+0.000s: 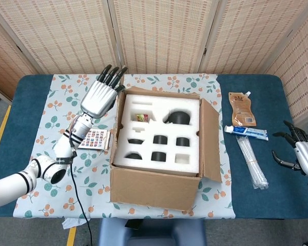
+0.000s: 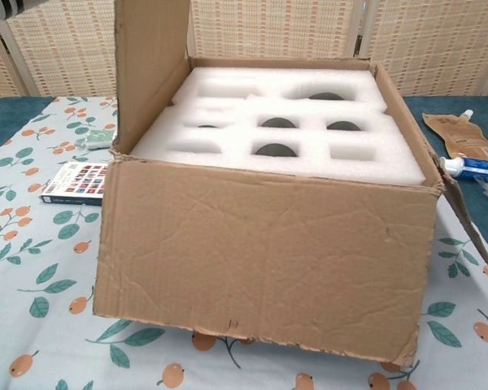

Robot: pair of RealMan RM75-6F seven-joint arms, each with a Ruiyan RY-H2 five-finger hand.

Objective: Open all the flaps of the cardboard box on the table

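Observation:
The cardboard box [image 1: 156,187] stands in the middle of the table, with white foam [image 1: 159,133] full of cut-outs showing inside. Its left flap [image 2: 150,73] stands nearly upright. My left hand [image 1: 99,96] is at that flap's far top corner, fingers straight and pointing away from me, holding nothing. The right flap [image 1: 211,138] leans outward, past upright. My right hand [image 1: 299,154] hovers at the table's right edge, far from the box, fingers apart and empty. The chest view shows the box's front wall [image 2: 268,260] close up and neither hand.
A colour-swatch card box [image 1: 95,139] lies just left of the box on the floral cloth [image 1: 51,107]. To the right lie a brown pouch [image 1: 241,108], a toothpaste tube [image 1: 246,132] and clear sticks [image 1: 252,163]. A small green item [image 2: 100,140] sits behind the card box.

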